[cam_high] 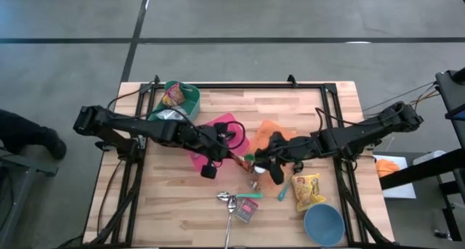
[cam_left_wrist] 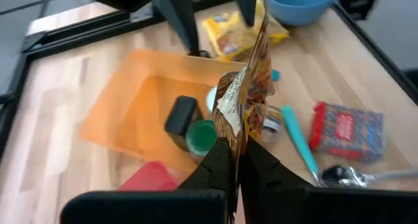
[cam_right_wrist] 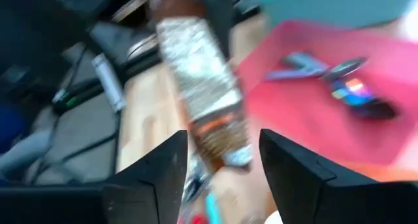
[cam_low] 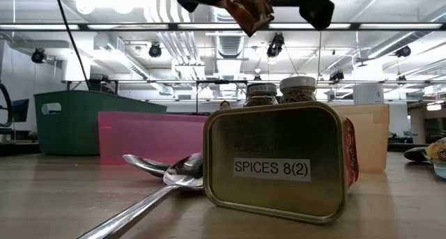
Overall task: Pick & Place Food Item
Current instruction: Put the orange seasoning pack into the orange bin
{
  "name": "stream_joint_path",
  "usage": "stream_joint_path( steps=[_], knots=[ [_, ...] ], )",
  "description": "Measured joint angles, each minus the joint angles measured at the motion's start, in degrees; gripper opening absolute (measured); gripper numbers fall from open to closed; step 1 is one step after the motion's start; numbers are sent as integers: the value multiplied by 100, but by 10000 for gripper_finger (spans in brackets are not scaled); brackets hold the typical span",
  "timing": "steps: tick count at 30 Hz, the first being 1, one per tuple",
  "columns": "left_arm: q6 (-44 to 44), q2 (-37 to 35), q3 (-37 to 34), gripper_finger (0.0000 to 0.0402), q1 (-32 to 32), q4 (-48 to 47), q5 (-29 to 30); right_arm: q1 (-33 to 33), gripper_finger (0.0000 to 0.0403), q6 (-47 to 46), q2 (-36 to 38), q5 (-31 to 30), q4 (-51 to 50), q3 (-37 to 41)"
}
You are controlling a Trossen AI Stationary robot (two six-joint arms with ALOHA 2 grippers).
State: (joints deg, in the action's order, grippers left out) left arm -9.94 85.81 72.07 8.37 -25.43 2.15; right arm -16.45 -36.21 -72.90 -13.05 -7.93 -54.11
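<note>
While pinched shut on the snack packet (cam_left_wrist: 247,100), left hand (cam_left_wrist: 236,160); right hand (cam_right_wrist: 222,162) parted around it.

Light was even and bright over the wooden table (cam_high: 218,111) in the high view, with only faint, soft shadows under the arms. In the low view, ceiling light strips (cam_low: 104,26) glared white, the far room stood sharp, and the near spoon (cam_low: 164,180) handle went soft. The right wrist view was heavily smeared by motion blur; the snack packet (cam_right_wrist: 206,106) there was soft but clearly made out.
</note>
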Motion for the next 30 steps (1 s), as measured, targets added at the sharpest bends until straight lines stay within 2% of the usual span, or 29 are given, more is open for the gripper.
stream_joint_path(
  steps=[4,11,18,21,25,30],
  knots=[
    [338,17,2,3,5,-4,641,-1,193,60,-2,-279,36,-69],
    [602,28,35,2,-7,-15,819,2,194,469,-399,-470,-46,-523],
    [742,28,35,2,-12,-87,869,22,194,1086,-1304,-538,-1104,-1641],
    [746,28,35,2,-6,-137,851,18,188,1113,-1728,-922,-1815,-2267],
    [751,28,35,2,34,-259,706,23,148,1178,-2219,-1453,-2659,-2988],
    [762,23,33,1,120,-384,683,18,62,1401,-2517,-1543,-2828,-3463]
  ],
)
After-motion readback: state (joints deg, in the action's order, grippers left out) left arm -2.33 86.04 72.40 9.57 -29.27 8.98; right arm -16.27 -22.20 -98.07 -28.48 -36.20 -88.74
